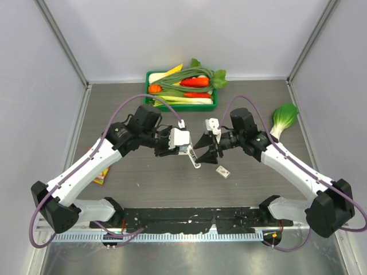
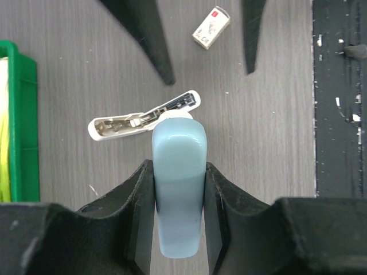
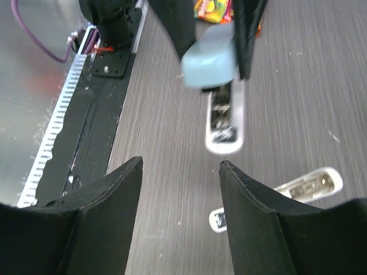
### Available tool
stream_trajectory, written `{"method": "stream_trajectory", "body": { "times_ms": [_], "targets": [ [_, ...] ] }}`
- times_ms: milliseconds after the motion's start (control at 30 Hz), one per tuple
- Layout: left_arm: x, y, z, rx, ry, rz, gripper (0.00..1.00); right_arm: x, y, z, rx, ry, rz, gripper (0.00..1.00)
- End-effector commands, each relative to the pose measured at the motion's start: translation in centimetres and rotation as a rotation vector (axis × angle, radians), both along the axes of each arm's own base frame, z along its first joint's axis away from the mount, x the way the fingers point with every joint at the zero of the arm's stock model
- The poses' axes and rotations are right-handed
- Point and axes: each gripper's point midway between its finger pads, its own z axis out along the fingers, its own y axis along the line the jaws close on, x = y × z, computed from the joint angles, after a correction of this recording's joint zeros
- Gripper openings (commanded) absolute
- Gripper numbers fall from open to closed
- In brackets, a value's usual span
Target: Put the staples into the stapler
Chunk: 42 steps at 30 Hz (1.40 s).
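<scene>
The stapler (image 2: pixel 178 172) has a light-blue top and stands open. Its white, metal-lined arms (image 2: pixel 117 125) are splayed out below the top, over the table. My left gripper (image 2: pixel 178 165) is shut on the blue top, and it shows in the top view (image 1: pixel 172 149) at the table's middle. My right gripper (image 3: pixel 180 162) is open and empty, facing the stapler (image 3: pixel 225 117) from a short way off; it also shows in the top view (image 1: pixel 202 150). The staples (image 2: pixel 211 27), a small whitish box with red-and-dark print, lie flat on the table just under the right gripper (image 1: pixel 223 171). In the right wrist view one of the stapler's arms is partly hidden behind a finger.
A green tray (image 1: pixel 182 107) of toy vegetables stands at the back centre, and its edge shows in the left wrist view (image 2: pixel 23 114). A bok choy (image 1: pixel 285 117) lies at the back right. A colourful candy bag (image 1: pixel 102 175) lies under the left arm. A black rail (image 1: pixel 189 220) runs along the near edge.
</scene>
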Motion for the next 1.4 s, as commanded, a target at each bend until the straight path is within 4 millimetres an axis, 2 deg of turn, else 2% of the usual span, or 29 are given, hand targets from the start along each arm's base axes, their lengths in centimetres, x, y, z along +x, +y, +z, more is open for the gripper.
{"method": "stream_trajectory", "body": {
  "times_ms": [0,33,233,500,767,1167,1267,1367],
  "targets": [
    [-1.8,-0.4,0.9,-0.028,0.08,-0.044,0.18,1.1,2.9,3.8,0.104,-0.103,0.058,0.59],
    [-1.7,-0.4,0.9,-0.032,0.088,-0.041,0.18,1.3,3.3,4.1,0.119,-0.101,0.05,0.59],
    [-1.6,-0.6,1.5,-0.079,0.127,-0.03,0.18,1.8,4.4,2.7,0.115,-0.104,0.021,0.56],
    [-0.8,-1.0,2.8,-0.146,0.169,-0.014,0.17,1.5,4.9,1.5,0.129,-0.091,0.013,0.55],
    [-0.7,-0.9,3.5,-0.183,0.192,-0.01,0.17,2.6,5.5,0.5,0.12,-0.102,-0.033,0.47],
    [0.0,0.1,7.4,-0.325,0.165,0.023,0.16,3.2,5.9,-1.7,0.124,-0.047,-0.071,0.43],
    [0.4,0.6,8.5,-0.373,0.164,0.04,0.15,3.4,6.2,-1.7,0.144,-0.023,-0.086,0.4],
    [0.2,0.8,8.5,-0.373,0.163,0.036,0.15,3.5,6.3,-1.4,0.148,-0.018,-0.091,0.4]
  ]
}}
